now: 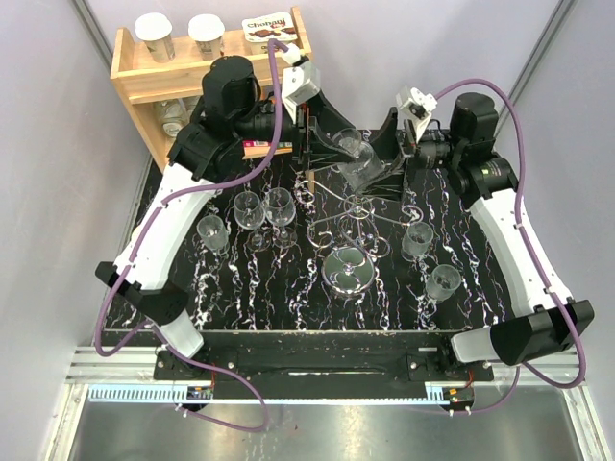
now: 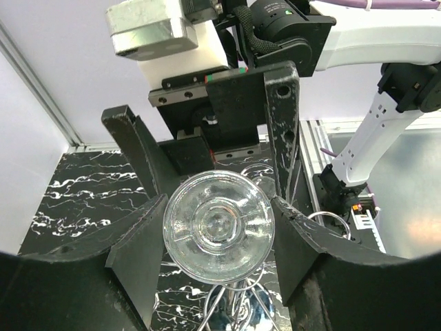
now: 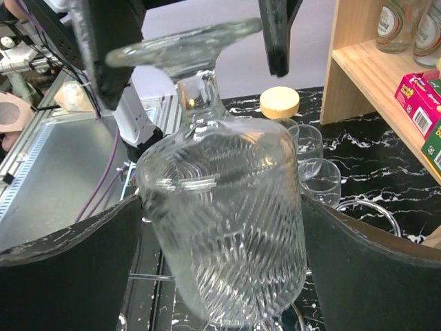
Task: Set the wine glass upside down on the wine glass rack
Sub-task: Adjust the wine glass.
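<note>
The wine glass hangs upside down over the back middle of the table. Its ribbed bowl points down and its round foot is on top. My left gripper is shut on the rim of the foot, one finger on each side. My right gripper stands open, its pads flanking the bowl closely. The wine glass rack, thin silver wire with a shiny disc base, stands just below the glass. Its wires show under the foot.
A wooden shelf with jars and boxes stands at the back left. Stemmed glasses stand left of the rack and tumblers right of it. More glasses and a yellow lid sit behind the bowl.
</note>
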{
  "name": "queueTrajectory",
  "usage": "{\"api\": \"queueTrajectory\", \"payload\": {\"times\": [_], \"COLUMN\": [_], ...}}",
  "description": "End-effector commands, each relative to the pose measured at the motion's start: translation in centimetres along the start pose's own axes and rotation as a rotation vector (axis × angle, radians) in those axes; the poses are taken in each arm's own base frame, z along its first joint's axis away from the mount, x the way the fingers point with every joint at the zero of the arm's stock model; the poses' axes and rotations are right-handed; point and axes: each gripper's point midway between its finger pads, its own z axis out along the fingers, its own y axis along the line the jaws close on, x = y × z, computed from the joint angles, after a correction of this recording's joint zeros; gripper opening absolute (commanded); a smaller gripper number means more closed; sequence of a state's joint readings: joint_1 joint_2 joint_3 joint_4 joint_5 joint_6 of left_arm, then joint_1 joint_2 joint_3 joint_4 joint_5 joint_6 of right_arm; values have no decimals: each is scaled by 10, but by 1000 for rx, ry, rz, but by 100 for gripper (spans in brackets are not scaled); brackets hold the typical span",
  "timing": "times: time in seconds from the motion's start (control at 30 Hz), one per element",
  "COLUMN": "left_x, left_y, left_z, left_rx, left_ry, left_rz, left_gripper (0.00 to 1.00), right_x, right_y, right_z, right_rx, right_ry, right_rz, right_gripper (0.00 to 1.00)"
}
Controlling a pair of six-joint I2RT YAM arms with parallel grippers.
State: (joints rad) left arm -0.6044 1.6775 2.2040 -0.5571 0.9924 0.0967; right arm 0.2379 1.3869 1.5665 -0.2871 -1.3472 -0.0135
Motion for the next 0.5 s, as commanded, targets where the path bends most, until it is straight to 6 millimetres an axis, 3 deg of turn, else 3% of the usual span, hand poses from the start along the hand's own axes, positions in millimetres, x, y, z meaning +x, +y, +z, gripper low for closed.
{"api": "queueTrajectory", "payload": {"times": [0.0,0.1,0.23,0.47], "left_x": [-36,-37,-37,-32], "left_y": [-13,-17,-18,-20], "left_z": [2,4,4,2], "left_rx": [33,43,46,44], "left_ry": [-84,-86,-86,-78], "left_rz": [108,108,106,102], "left_gripper": [0,0,0,0], "right_x": [-3,-4,-4,-4], "right_y": [1,-1,0,1], "right_z": [7,7,7,6], "right_rx": [41,52,54,61], "right_ry": [24,25,24,24], "right_rz": [-93,-95,-98,-102], "right_gripper": [99,99,89,59]}}
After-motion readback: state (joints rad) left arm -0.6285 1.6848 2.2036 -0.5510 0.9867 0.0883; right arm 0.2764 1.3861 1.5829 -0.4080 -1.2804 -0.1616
